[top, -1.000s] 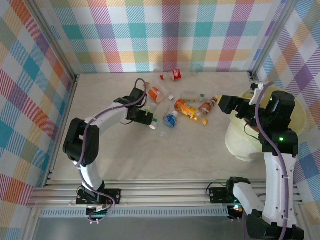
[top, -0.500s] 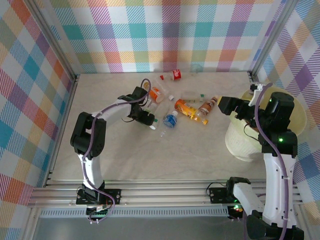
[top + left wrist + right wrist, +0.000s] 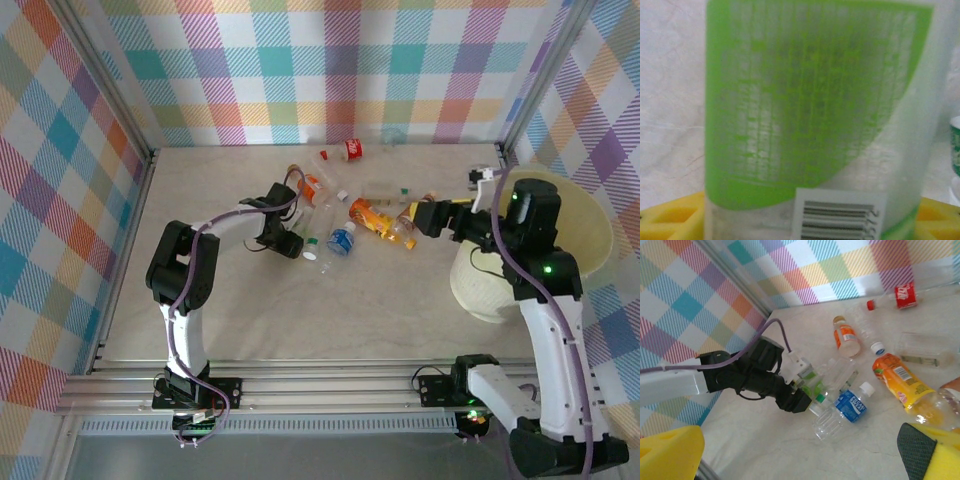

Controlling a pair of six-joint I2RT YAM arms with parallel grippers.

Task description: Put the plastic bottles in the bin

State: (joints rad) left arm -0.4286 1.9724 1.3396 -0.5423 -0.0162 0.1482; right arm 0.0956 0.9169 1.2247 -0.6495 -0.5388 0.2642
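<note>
Several plastic bottles lie in a cluster at mid-table: a red-label one (image 3: 352, 150), a small orange one (image 3: 313, 186), a large orange one (image 3: 375, 218), a blue-label one (image 3: 341, 240) and a brown one (image 3: 415, 212). My left gripper (image 3: 299, 236) is closing on a green-label bottle (image 3: 810, 110) at the cluster's left edge, which sits between the yellow fingers (image 3: 670, 220). From the right wrist, that gripper (image 3: 807, 385) is low on the table beside the blue-label bottle (image 3: 852, 402). My right gripper (image 3: 420, 217) hangs open above the cluster's right side, left of the cream bin (image 3: 590, 235).
A clear crushed bottle (image 3: 922, 347) lies behind the large orange one (image 3: 900, 380). Checked walls close off the back and both sides. Bare tabletop (image 3: 330, 320) stretches between the bottles and the arm bases.
The left jaws are closing from wide open onto the green-label bottle. The right arm has swung left, away from over the bin toward the bottles.
</note>
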